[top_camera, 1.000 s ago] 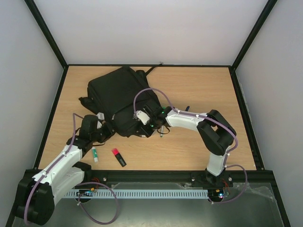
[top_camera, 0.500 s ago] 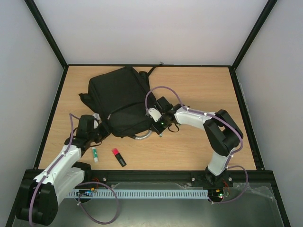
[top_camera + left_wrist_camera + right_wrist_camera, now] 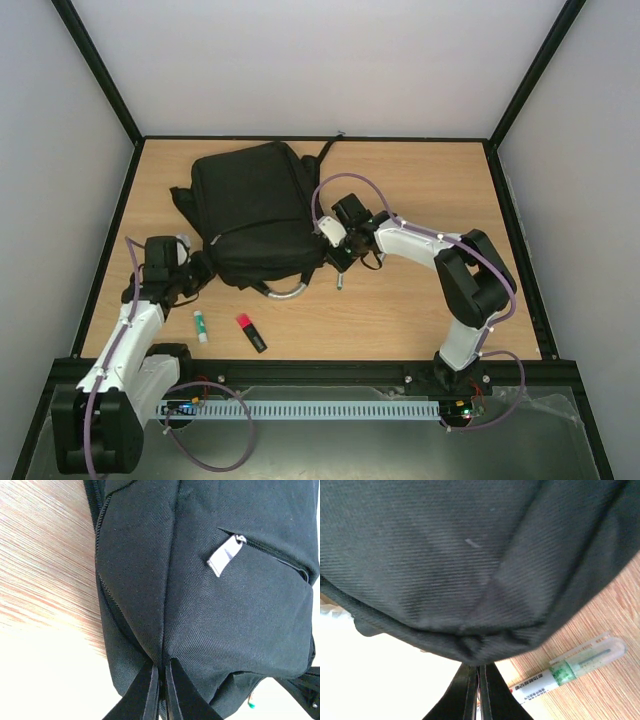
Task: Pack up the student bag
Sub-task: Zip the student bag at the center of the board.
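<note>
Spread farther apart, left hand point(image 3: 161, 692) and right hand point(image 3: 479, 687) each clench the student bag point(image 3: 255, 210).

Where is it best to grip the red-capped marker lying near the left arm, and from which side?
Probably mid-barrel on the marker, from straight above: it lies flat and slanted on the table, so the jaws should close across its narrow width.

Left arm point(image 3: 122, 343): white shell links between black joints, on a black base block.
Right arm point(image 3: 410, 241): the same white shells, with a bulky black elbow and base.
Cables point(image 3: 347, 179): purple, looping off each wrist, tied along the links and trailing down to the bases.
Left gripper point(image 3: 161, 664): black, with flat jaws tapering to thin tips.
Right gripper point(image 3: 479, 666): black, with the same narrow jaws.
</note>
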Controlling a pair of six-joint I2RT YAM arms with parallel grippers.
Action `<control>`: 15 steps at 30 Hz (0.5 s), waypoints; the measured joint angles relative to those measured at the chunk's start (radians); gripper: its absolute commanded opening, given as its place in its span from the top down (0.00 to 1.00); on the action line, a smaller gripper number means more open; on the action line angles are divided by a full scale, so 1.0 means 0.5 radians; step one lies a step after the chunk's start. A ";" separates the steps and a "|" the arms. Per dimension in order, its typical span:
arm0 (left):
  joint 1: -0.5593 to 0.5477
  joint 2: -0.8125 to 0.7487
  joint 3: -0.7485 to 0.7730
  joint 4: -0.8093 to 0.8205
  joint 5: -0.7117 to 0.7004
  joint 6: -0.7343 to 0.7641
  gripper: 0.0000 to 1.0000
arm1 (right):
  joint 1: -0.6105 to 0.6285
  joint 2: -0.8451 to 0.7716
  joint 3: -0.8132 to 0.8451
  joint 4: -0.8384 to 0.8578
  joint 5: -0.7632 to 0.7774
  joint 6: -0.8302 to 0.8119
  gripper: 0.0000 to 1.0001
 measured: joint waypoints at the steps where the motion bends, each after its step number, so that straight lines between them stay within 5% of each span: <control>1: 0.028 0.000 0.002 -0.010 0.006 0.005 0.98 | 0.000 0.000 0.005 0.000 0.002 -0.015 0.99; 9: 0.121 0.018 0.068 -0.022 0.001 0.005 0.51 | 0.028 0.011 0.030 -0.003 -0.034 -0.063 0.99; 15: 0.066 -0.055 0.216 -0.091 -0.045 0.105 0.43 | 0.236 0.018 0.030 -0.003 -0.017 -0.086 0.99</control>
